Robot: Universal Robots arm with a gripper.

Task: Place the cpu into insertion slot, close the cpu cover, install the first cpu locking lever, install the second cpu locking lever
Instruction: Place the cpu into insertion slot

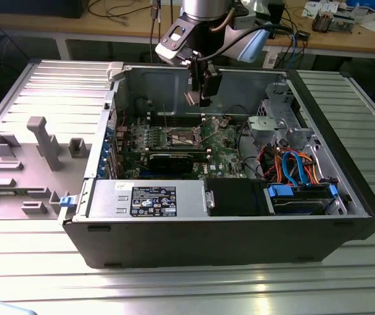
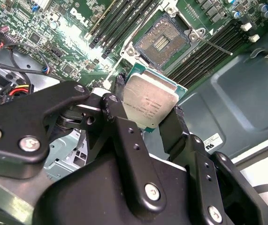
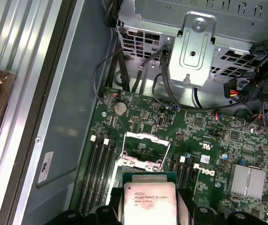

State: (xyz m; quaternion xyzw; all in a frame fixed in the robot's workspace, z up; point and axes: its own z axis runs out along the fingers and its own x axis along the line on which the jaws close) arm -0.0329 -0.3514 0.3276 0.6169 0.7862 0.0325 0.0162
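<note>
Second wrist view gives the clearest look at the claw (image 2: 145, 112): its two black fingers (image 2: 119, 124) are closed on the cpu (image 2: 150, 101) and press on two opposite edges of it. The silvery top faces the camera and the chip hangs in the air, a little tilted, above the board and not yet in contact with it. In the first wrist view the cpu (image 3: 150, 201) is also between the fingers, just before the socket.

By my judgement the chip is light, stiff and flat. The metal top is smooth and may slip, and the underside with its contacts is delicate, so the edges are the right place to hold it, as the claw does now.

The insertion slot (image 2: 164, 40) lies open below, with the dark, gold-speckled centre uncovered. The cpu cover (image 3: 144, 140) seems to stand lifted behind the socket in the first wrist view. Long memory slots (image 2: 124, 23) run at both sides of the socket.

About writing: the chip top carries some lines of dark print, the green board (image 3: 204, 140) has white lettering, a white sticker (image 3: 44, 167) sits on the grey case wall, and a large label (image 1: 153, 200) is on the power supply.

Exterior view shows the computer case (image 1: 207, 243) lying open on the ribbed metal surface (image 1: 174, 292).
</note>
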